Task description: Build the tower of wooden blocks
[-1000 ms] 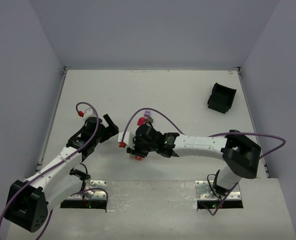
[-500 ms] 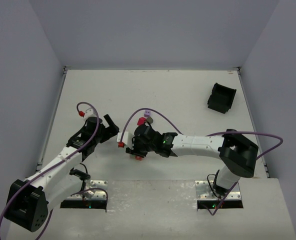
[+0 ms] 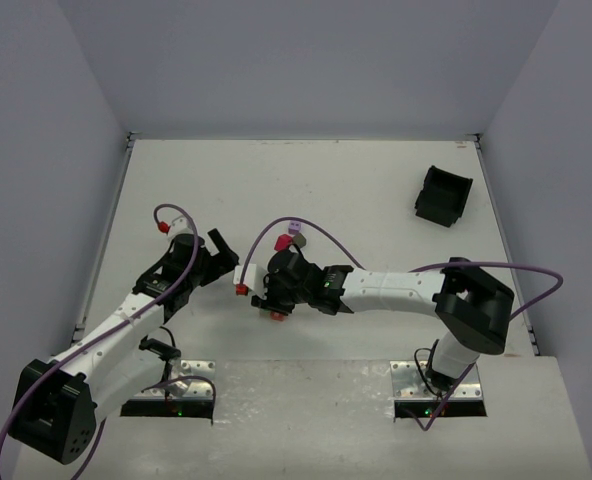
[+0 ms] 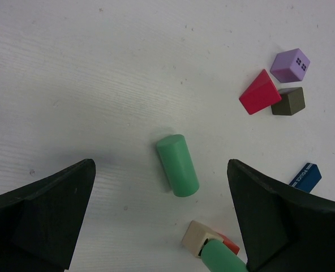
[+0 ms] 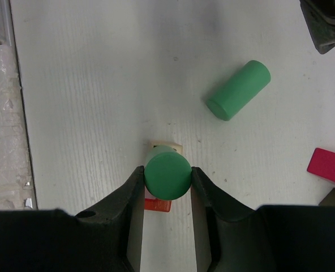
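While the right tool [image 5: 167,181] is clamped on a green cylinder [image 5: 167,169] — held upright, its round end facing the wrist camera — that cylinder sits directly over a tan block [image 5: 166,148], which lies beside a red block [image 5: 158,205], the low start of the tower near the middle of the worktop [image 3: 356,180]; whether the cylinder touches the tan block cannot be told. Just beyond these two blocks a second green cylinder [image 4: 177,165] lies on its side, apart from everything else. The left tool [image 3: 228,257] hangs over that lying cylinder with its jaws spread wide and nothing between them. Farther out, a red wedge [image 4: 259,93], a purple cube [image 4: 290,65] and a dark block [image 4: 288,101] cluster together — the wedge and the dark block touching — with a blue block [image 4: 305,177] nearer the tan and red blocks. Well apart, toward the far right corner, stands a black bin [image 3: 443,195].
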